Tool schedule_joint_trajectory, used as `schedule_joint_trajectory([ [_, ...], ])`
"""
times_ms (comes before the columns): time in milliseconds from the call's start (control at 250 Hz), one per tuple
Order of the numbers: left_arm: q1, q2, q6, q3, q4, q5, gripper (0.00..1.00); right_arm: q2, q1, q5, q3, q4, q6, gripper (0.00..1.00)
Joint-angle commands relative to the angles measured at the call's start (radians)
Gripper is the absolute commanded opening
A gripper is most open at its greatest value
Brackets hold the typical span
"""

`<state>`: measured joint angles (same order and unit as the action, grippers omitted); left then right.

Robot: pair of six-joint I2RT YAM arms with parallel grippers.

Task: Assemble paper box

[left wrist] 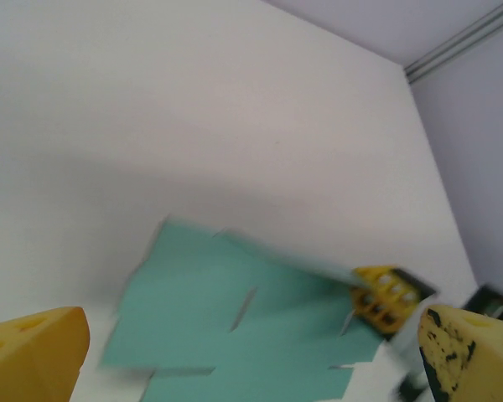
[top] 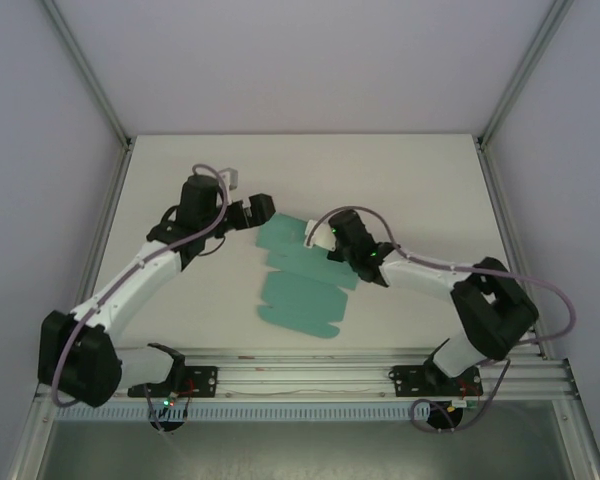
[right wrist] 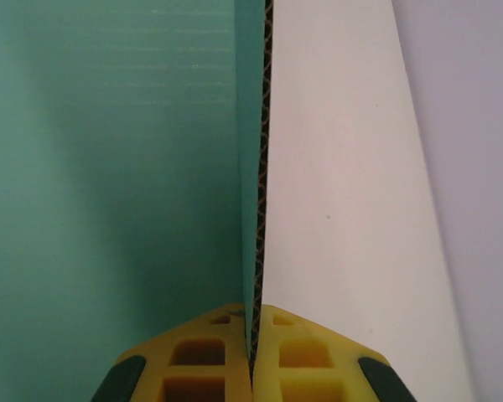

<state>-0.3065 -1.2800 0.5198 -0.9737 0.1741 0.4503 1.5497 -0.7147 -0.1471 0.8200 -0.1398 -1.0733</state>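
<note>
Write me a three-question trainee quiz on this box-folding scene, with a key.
1. True or false: the paper box lies on the table already folded up into a box.
2. Fill in: the left pincer stands ____.
3. The right pincer is shut on: A) the paper box's edge; B) the table's rim; C) nothing.
Key: 1 false, it is an unfolded blank; 2 open; 3 A.

White table (top: 410, 170), pale lilac walls (top: 280, 60), aluminium corner posts (top: 85, 65)
</note>
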Motion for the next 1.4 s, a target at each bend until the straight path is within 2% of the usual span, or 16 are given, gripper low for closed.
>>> schedule_joint_trajectory([
  [0, 0.004, -0.083, 0.002, -0.111, -0.018, 0.084, 1.00, 0.022, -0.032, -0.131, -0.009, -0.156, -0.126, 0.00],
  [172, -0.001, -0.259, -0.030, -0.257, 0.055, 0.209, 0.99, 0.003, -0.036, -0.060, 0.015, -0.119, -0.096, 0.00],
  [272, -0.003, -0.329, -0.030, -0.297, 0.062, 0.273, 0.93, -0.004, -0.036, -0.053, 0.019, -0.100, -0.090, 0.00],
  [392, -0.015, -0.373, -0.023, -0.301, 0.053, 0.314, 0.84, 0.009, -0.035, -0.056, 0.022, -0.109, -0.065, 0.00],
  [520, -0.029, -0.383, -0.018, -0.274, 0.083, 0.301, 0.74, -0.002, -0.034, -0.066, 0.025, -0.122, -0.024, 0.00],
  [807, -0.054, -0.394, 0.067, -0.169, -0.012, 0.356, 0.65, -0.027, -0.032, -0.086, 0.022, -0.153, 0.039, 0.00],
  [1007, -0.074, -0.419, 0.215, -0.109, -0.240, 0.455, 0.60, -0.022, -0.034, -0.055, 0.014, -0.163, 0.061, 0.00],
  [1259, -0.087, -0.509, 0.428, -0.066, -0.530, 0.435, 0.35, -0.008, -0.036, 0.034, -0.025, -0.252, 0.045, 0.00],
  [1395, -0.097, -0.540, 0.473, -0.064, -0.591, 0.431, 0.29, -0.002, -0.036, 0.044, -0.038, -0.290, 0.033, 0.00],
])
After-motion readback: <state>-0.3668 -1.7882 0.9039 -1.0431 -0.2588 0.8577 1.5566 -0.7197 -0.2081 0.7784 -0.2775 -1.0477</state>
